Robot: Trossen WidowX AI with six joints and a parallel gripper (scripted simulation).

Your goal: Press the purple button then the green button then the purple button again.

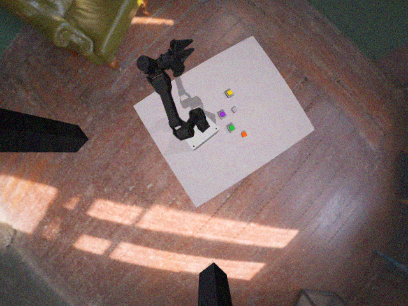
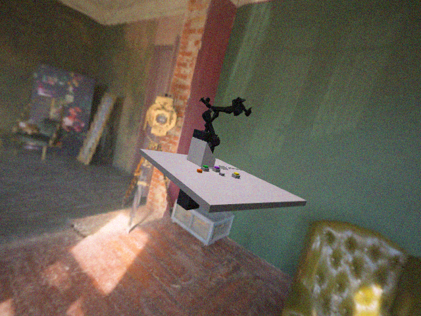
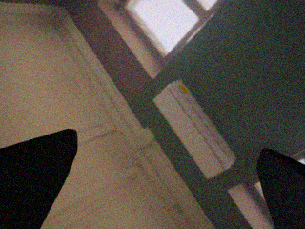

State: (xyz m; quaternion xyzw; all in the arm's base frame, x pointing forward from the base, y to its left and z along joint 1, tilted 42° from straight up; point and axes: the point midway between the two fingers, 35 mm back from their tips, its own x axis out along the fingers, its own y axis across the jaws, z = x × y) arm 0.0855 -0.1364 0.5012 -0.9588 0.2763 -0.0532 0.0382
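Gripper [image 1: 186, 46] high, away from purple button [image 1: 222, 113]

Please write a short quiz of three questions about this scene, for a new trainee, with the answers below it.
1. True or false: the gripper is touching the purple button.
2. Which button lies nearest the orange block? A) yellow button B) green button C) purple button
3. In the top view, what small item lies between the yellow button and the purple button, slightly to the right?

Key
1. False. The gripper is raised high, open, at the table's edge, away from all buttons.
2. B.
3. The grey block.
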